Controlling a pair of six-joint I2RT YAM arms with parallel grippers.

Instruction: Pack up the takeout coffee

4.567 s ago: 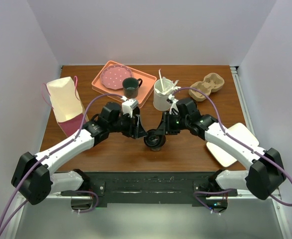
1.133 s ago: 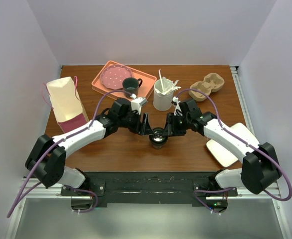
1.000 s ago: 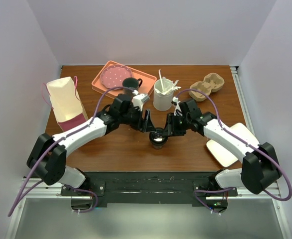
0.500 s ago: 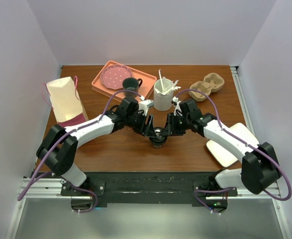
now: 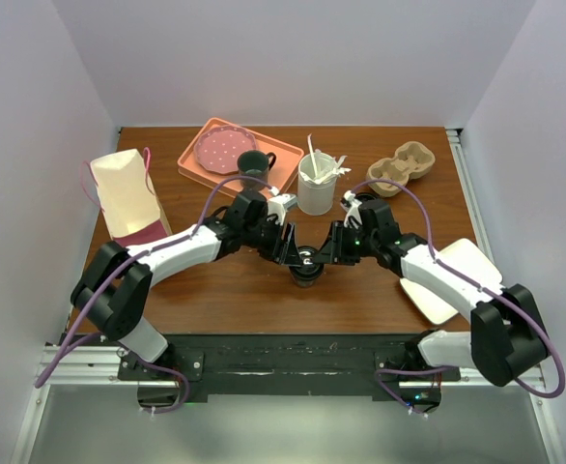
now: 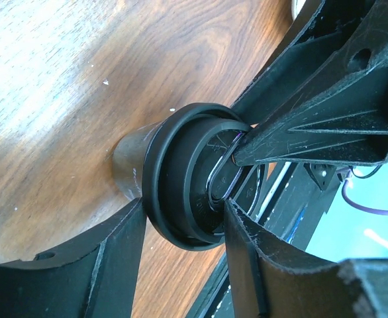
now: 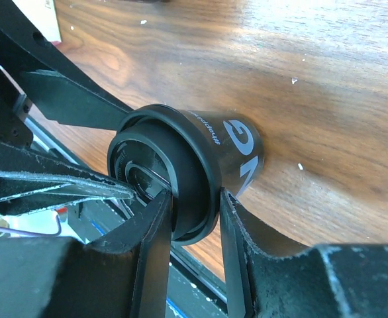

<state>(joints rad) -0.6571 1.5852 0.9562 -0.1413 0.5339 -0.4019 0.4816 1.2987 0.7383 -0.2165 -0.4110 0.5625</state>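
Observation:
The takeout coffee [image 5: 306,269], a small black cup with white lettering and a black lid, stands mid-table with both grippers meeting over it. My right gripper [image 7: 194,199] pinches the lid's rim [image 7: 200,179]: one finger lies on the lid's top, the other outside below the rim. My left gripper [image 6: 184,207] straddles the lid [image 6: 181,179]. One of its fingers touches the outer rim and the other overlaps the lid's top face, so I cannot tell whether it grips. From above, the left gripper [image 5: 291,249] and right gripper [image 5: 324,256] flank the cup.
An orange tray [image 5: 194,166] at the back holds a pink plate [image 5: 223,147] and a dark mug [image 5: 254,166]. A white cup of stirrers [image 5: 315,188] stands right behind the grippers. A cardboard carrier [image 5: 402,166] sits back right, a paper bag [image 5: 124,198] far left, a white plate [image 5: 452,280] right.
My left gripper has moved right onto the cup's lid and its jaws have narrowed. The right gripper's jaws have stayed closed on the lid's rim. The cup has come down and moved slightly right.

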